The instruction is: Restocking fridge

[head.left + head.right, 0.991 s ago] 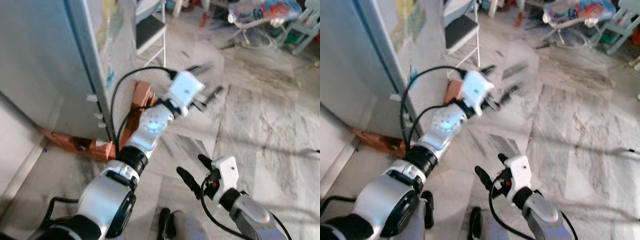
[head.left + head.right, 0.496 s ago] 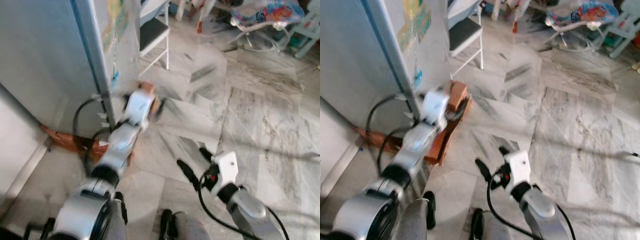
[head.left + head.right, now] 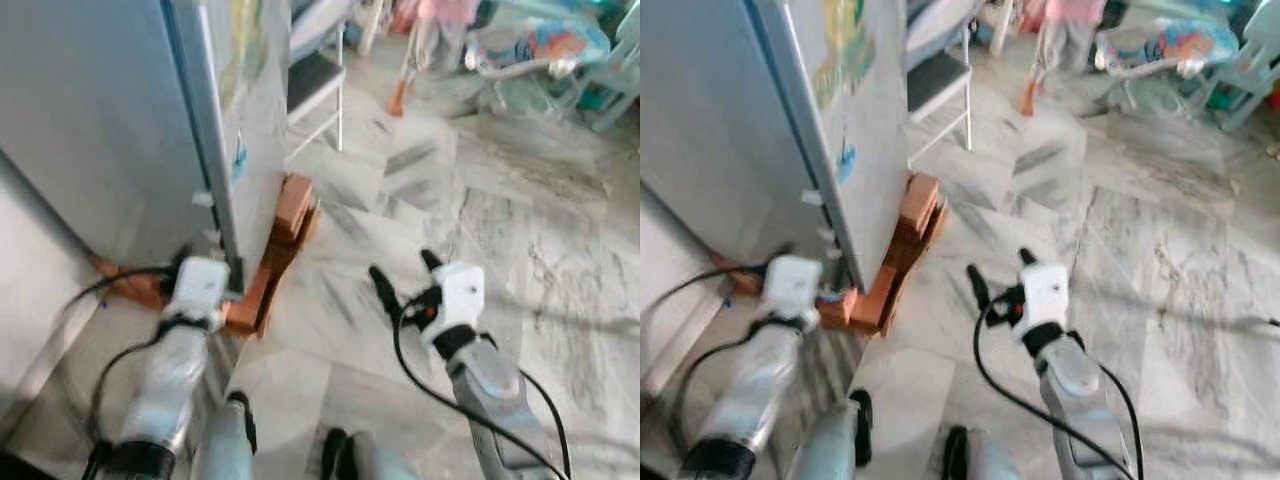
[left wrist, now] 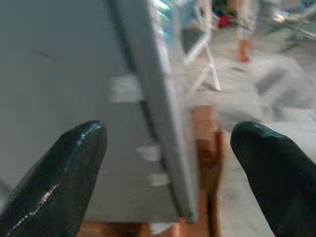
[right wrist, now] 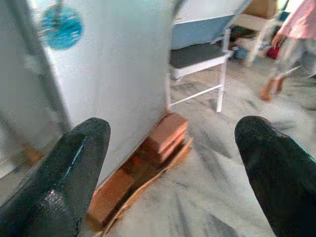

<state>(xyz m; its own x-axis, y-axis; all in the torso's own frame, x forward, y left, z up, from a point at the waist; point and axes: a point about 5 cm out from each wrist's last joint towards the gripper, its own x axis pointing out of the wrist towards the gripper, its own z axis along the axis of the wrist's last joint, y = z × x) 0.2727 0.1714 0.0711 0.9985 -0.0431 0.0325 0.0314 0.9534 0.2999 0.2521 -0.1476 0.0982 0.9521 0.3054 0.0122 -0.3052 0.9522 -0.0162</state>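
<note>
Head views: fridge [image 3: 100, 130] stands at left, closed, propped on bricks [image 3: 290, 215] on the marble floor [image 3: 520, 230]. Left tool [image 3: 222, 268] sits low at the fridge's bottom corner; right tool [image 3: 402, 278] hangs over bare floor, fingers apart, empty. White chair [image 3: 312, 80] and a person's legs [image 3: 1060, 40] behind.

Left wrist: left tool's fingers [image 4: 54, 182] wide apart, straddling the fridge door edge [image 4: 163, 123], nothing gripped.

Right wrist: fingers [image 5: 64, 173] apart, bricks and chair ahead.
</note>
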